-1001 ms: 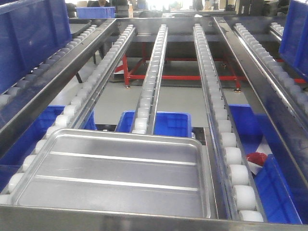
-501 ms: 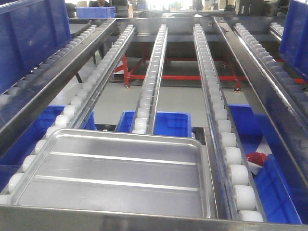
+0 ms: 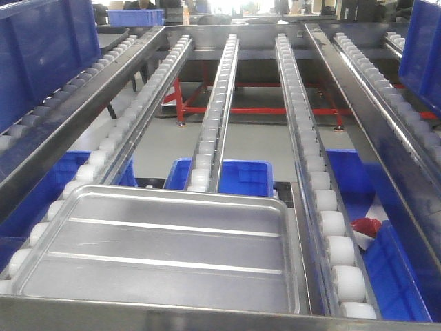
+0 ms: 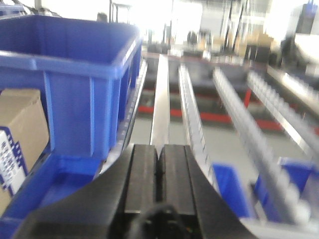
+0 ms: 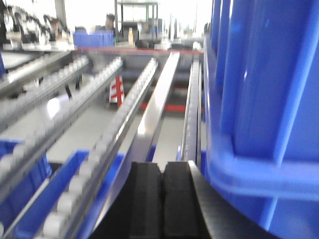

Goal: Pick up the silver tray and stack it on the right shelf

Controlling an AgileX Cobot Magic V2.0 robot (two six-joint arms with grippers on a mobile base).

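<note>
Steel glints off the silver tray (image 3: 165, 252), which I see lying flat on the white rollers (image 3: 333, 223) of the rack, at its near end, left of centre. My left gripper (image 4: 158, 169) is clenched on nothing, with a blue bin (image 4: 75, 84) to its left. My right gripper (image 5: 162, 194) is likewise pressed closed and empty.

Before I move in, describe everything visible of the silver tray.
The silver tray is a shiny rectangular metal pan with rounded corners, a low raised rim and two raised ridges running lengthwise across its floor. It is empty and lies flat on the white rollers, its near edge just behind the front bar. Nothing else visibly touches it.
</note>
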